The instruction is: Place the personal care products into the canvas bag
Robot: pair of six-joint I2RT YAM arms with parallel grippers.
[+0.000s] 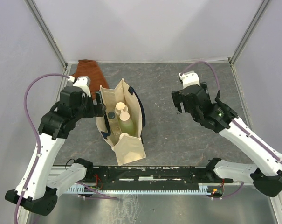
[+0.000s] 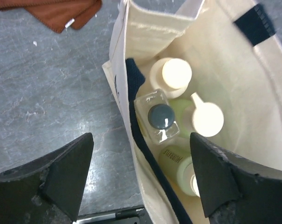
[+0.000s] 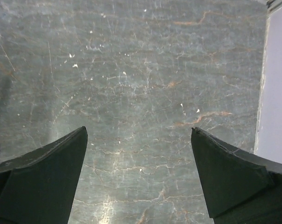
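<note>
Left gripper [image 2: 140, 138] spread, holding nothing, over the rim of the canvas bag [image 2: 224, 60] | right gripper [image 3: 139, 129] spread, holding nothing, above the table [image 3: 141, 70] | inside the bag, four: clear bottle [image 2: 160, 116], cream bottle [image 2: 174, 74], pale green bottle [image 2: 207, 119], second pale green bottle [image 2: 180, 170], this one seemingly leaning | one rust-brown cloth [image 2: 52, 11] outside | step: packing looks done to me; next, lift both arms away without catching a handle.

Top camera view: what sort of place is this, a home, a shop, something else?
Most likely a robotics lab test cell. A left arm and right arm are bolted at the edge of a grey table, and plain pale walls box it in.
</note>
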